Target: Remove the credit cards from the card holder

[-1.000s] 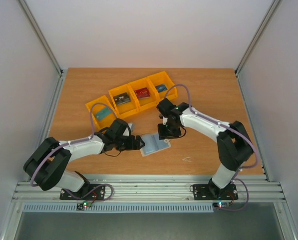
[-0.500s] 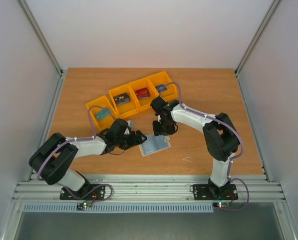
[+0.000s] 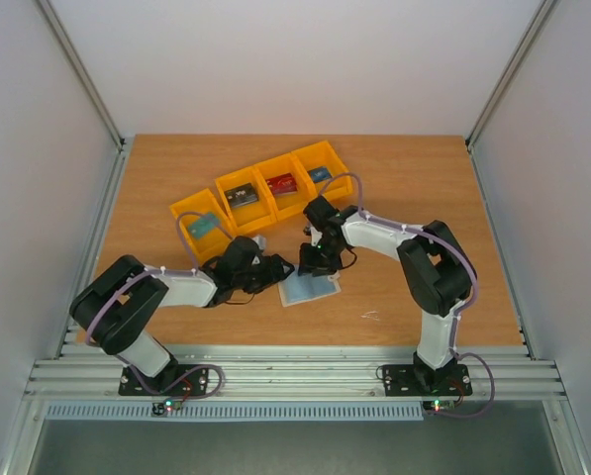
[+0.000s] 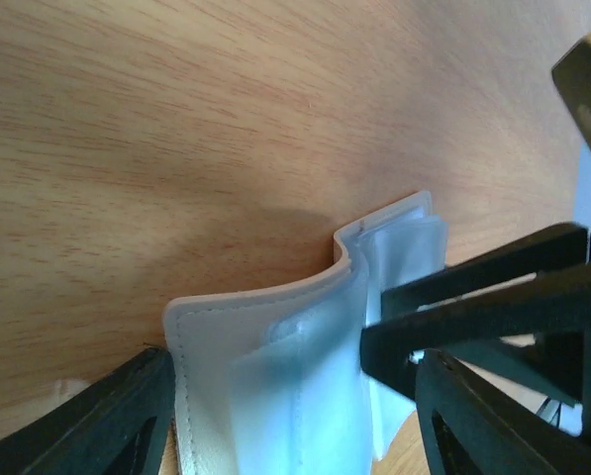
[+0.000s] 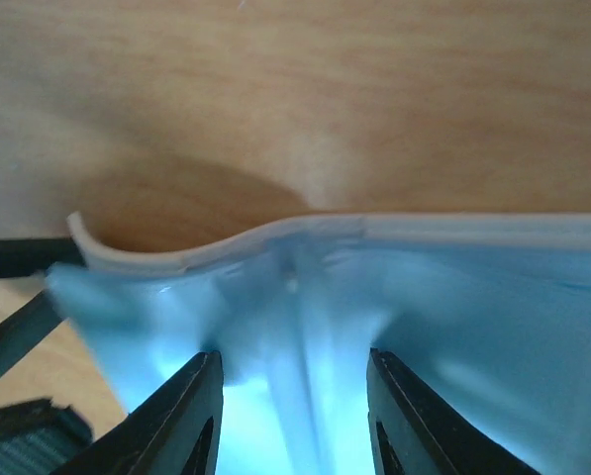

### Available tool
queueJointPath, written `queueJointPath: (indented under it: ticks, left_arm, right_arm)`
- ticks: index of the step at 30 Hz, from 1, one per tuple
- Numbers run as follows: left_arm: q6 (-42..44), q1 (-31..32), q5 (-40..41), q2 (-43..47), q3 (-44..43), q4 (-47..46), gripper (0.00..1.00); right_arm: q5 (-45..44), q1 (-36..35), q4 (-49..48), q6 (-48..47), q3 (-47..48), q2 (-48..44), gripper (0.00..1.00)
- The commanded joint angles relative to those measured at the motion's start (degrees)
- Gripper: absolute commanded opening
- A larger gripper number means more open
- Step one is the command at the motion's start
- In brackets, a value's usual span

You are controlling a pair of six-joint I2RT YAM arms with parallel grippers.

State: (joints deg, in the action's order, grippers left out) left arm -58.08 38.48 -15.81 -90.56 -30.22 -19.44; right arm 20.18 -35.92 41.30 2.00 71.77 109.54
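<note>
The card holder [image 3: 309,290] lies open on the table, pale blue pocket side up, and no card shows in it. My left gripper [image 3: 280,269] is open at its left edge; in the left wrist view [image 4: 291,381] the jaws straddle the holder's curled-up left half [image 4: 265,386]. My right gripper [image 3: 311,265] is open and points down onto the holder's far edge; in the right wrist view [image 5: 292,361] both fingertips rest on the blue inside [image 5: 473,287]. The teal card [image 3: 204,226], dark card [image 3: 242,195], red card [image 3: 281,183] and blue card [image 3: 319,174] each lie in a yellow bin.
Several yellow bins stand in a row behind the grippers, from the leftmost bin [image 3: 182,210] to the rightmost bin [image 3: 337,158]. A small pale scrap [image 3: 371,316] lies near the front right. The right arm's fingers [image 4: 493,297] cross into the left wrist view.
My left gripper has slid right up to the holder's left edge. My right gripper has moved left and down onto the holder. The holder's left half now curls upward.
</note>
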Motion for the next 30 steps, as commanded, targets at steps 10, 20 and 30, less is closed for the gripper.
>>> queueJointPath:
  ticks: [10, 20, 30]
  left_arm:
    - [-1.51, 2.23, 2.04, -4.21, 1.93, -1.37, 0.33]
    - [-1.06, 2.3, 0.4, -3.12, 3.2, -8.51, 0.02]
    - [17.66, 2.26, 0.06, 3.77, 2.77, -7.06, 0.0]
  right_arm:
    - [15.16, 2.94, -15.66, 11.33, -10.09, -2.23, 0.36]
    - [19.34, 3.92, -17.8, 12.08, -11.44, -3.16, 0.29]
    - [25.09, 16.01, -6.27, -3.5, -12.21, -18.44, 0.36]
